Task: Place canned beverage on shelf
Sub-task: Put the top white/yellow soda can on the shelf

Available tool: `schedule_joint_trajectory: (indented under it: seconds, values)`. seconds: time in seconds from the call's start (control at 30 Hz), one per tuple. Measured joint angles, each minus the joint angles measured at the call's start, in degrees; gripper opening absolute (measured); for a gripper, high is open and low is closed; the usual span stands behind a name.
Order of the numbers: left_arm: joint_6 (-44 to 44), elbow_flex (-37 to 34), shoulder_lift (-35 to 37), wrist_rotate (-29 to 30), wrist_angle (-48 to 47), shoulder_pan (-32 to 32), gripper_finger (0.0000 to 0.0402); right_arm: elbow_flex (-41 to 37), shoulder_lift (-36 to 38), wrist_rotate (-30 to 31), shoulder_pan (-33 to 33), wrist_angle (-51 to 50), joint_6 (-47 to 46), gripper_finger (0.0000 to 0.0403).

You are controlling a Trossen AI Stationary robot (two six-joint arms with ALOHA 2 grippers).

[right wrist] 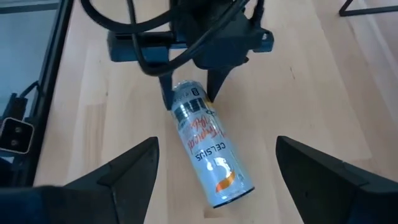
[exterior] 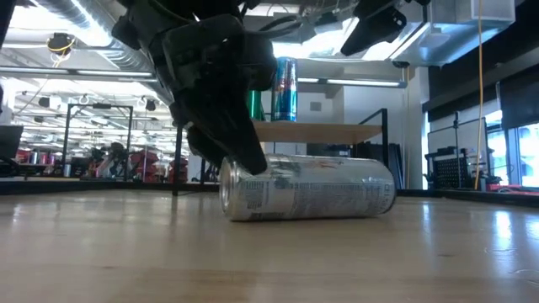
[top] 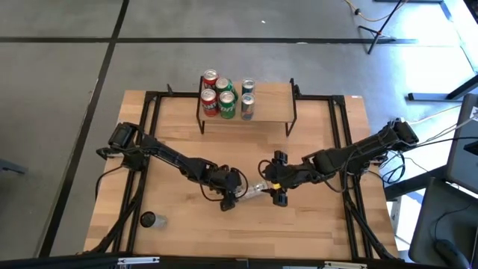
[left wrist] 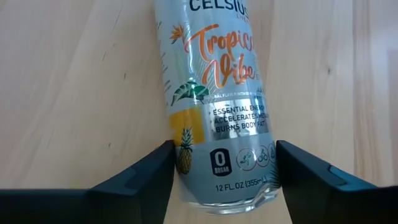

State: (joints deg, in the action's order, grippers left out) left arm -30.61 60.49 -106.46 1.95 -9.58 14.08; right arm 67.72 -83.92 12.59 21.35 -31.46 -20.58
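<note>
Left gripper [left wrist: 219, 180] is down at one end of the silver can [top: 254, 191], which lies on its side on the table [top: 314, 224] between the two arms; my fingers [left wrist: 140, 177] straddle it, seemingly touching but not clearly clamped. Right gripper [right wrist: 214, 171] hovers spread wide above the other end, holding nothing. My worry is the end-on hold: lifted so, the can could pivot or roll loose. The shelf [top: 269, 96], well apart, already carries cans [top: 225, 93] I might knock.
</note>
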Motion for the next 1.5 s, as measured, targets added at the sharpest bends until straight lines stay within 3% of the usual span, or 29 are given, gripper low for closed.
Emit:
schedule_joint_trajectory:
  seconds: [0.13,0.27,0.47,0.97,1.5]
  values:
    - [-0.1,-0.1,-0.1,-0.5,1.4,-0.4,0.0219,0.0,0.0,0.1,0.2,-0.4,-0.5,0.0308]
    - [-0.5,-0.2,-0.3,-2.7,3.2,-0.8,0.0240,0.0,0.0,0.3,0.1,-0.8,-1.5,0.0308]
    - [0.4,-0.2,-0.4,2.0,3.6,-0.2,0.0270,0.0,0.0,1.1,0.1,-1.0,-2.0,0.0308]
    - [12.1,-0.1,-4.7,6.3,8.5,0.8,0.0268,0.0,0.0,2.9,0.0,-1.2,-2.1,0.0308]
    - [8.4,5.8,-5.2,0.7,7.7,-0.8,0.0276,0.0,0.0,2.9,0.0,-1.3,-3.2,0.0308]
